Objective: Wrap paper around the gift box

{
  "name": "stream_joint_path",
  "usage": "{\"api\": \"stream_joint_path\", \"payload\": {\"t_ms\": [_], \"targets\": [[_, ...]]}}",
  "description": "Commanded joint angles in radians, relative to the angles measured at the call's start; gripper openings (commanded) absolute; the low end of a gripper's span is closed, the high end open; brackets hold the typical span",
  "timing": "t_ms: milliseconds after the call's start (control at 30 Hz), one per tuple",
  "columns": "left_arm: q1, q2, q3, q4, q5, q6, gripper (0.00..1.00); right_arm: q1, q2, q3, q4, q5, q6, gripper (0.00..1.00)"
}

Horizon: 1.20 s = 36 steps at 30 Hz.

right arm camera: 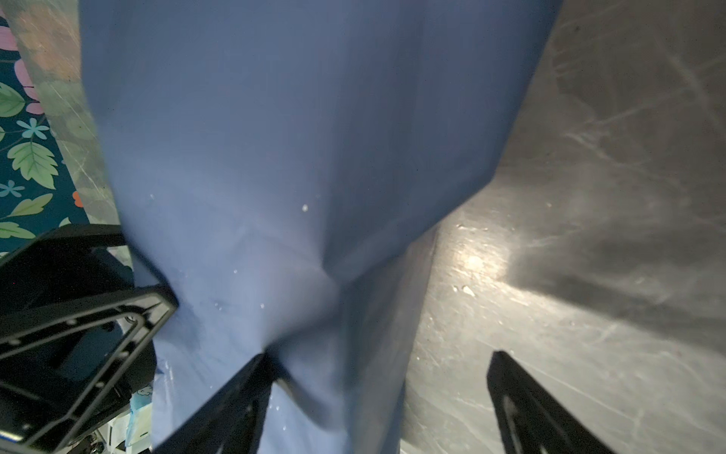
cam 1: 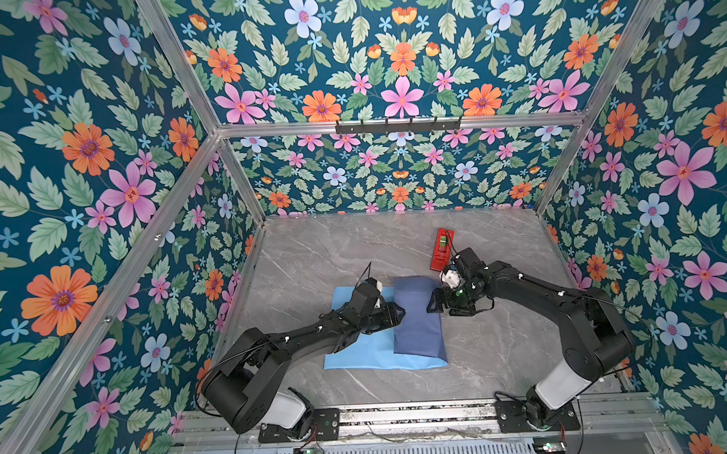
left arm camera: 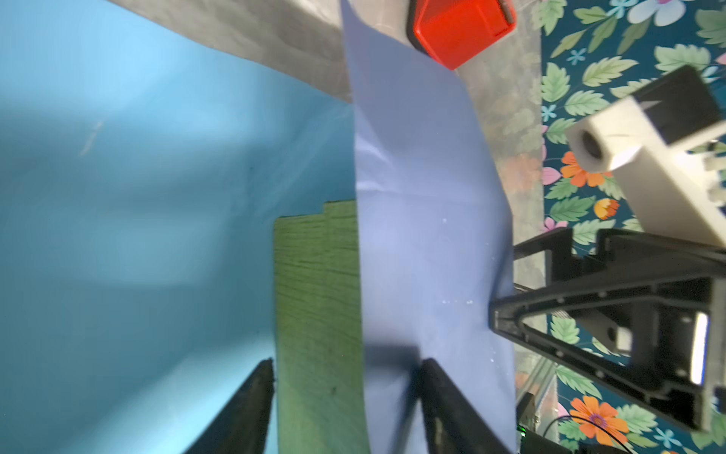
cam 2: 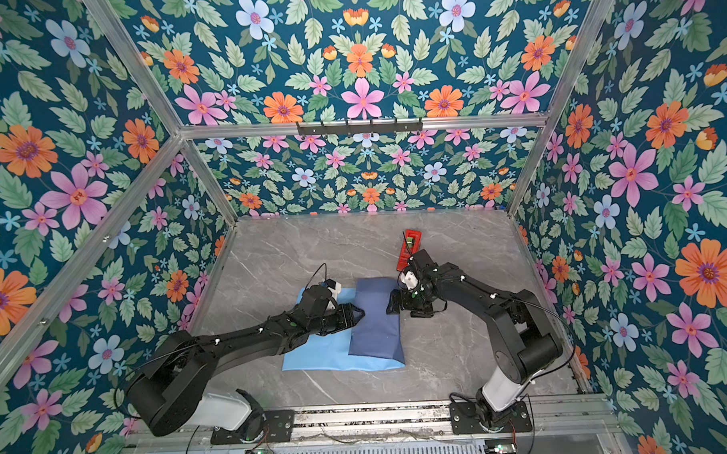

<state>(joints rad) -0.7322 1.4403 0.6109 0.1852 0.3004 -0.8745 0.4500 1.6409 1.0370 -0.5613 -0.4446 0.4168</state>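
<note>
The paper [right arm camera: 298, 137] fills most of what I see. Its dark blue side faces me, and it lies in soft folds with a deep dent in the middle. My right claw [right arm camera: 379, 355] is spread wide. One of my fingers [right arm camera: 231, 405] touches the low edge of a fold. My other finger sits over the bare grey tabletop [right arm camera: 589, 243], where a bright spot of light shines. The black left claw [right arm camera: 147, 273] touches the paper's side. Behind it is a bit of flowery wall [right arm camera: 27, 165].
</note>
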Motion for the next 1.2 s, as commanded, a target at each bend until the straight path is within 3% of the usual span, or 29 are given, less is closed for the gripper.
{"api": "stream_joint_path", "payload": {"t_ms": [0,200,433,567,900,1167], "targets": [[0.001,-0.002,0.024,-0.022,0.038,-0.007,0.75,0.01,0.009,-0.008,-0.042,0.06,-0.01,0.86],[-0.004,0.053,0.055,-0.017,0.118,-0.013,0.76,0.03,0.061,0.003,-0.024,0.058,-0.001,0.86],[-0.007,0.081,0.036,-0.063,0.091,0.001,0.54,0.039,0.081,0.037,-0.029,0.057,-0.007,0.86],[-0.007,0.074,0.008,-0.08,0.059,0.0,0.47,0.04,0.05,0.058,-0.059,0.082,-0.016,0.86],[-0.007,0.077,-0.012,-0.061,0.04,-0.015,0.42,0.137,0.03,0.119,-0.107,0.184,0.053,0.73],[-0.006,0.065,-0.016,-0.05,0.046,-0.023,0.39,0.169,0.051,0.159,-0.13,0.219,0.063,0.68]]}}
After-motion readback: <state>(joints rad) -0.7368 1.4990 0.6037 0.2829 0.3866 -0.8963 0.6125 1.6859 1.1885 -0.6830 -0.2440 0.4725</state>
